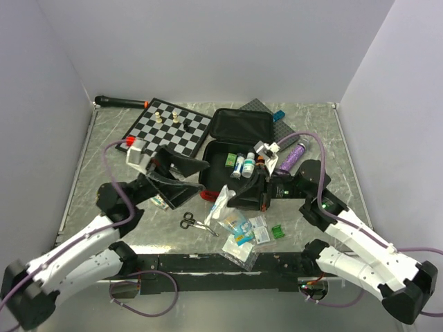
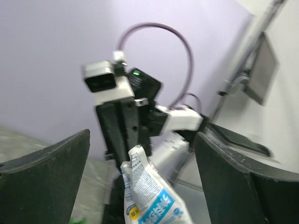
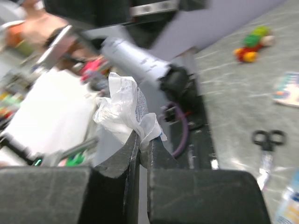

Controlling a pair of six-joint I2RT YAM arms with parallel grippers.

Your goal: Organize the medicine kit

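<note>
The medicine kit (image 1: 210,174) lies open mid-table, red-edged with black lining, its lid (image 1: 241,124) folded back and small bottles (image 1: 243,164) lying inside. In front of it my right gripper (image 1: 232,199) (image 3: 144,137) is shut on the crumpled top of a white plastic packet (image 1: 220,205) (image 3: 122,103). My left gripper (image 1: 199,180) (image 2: 142,140) faces it from the left, open wide. In the left wrist view the packet (image 2: 149,196), white with blue print, hangs between the two fingers (image 2: 46,182) and touches neither.
A chessboard (image 1: 169,128) with a few pieces sits back left, a black rod (image 1: 121,102) behind it. Scissors (image 1: 194,223) (image 3: 266,144), several loose sachets (image 1: 242,232) and a green item (image 1: 278,232) lie near the front edge. A purple bottle (image 1: 294,155) lies right of the kit.
</note>
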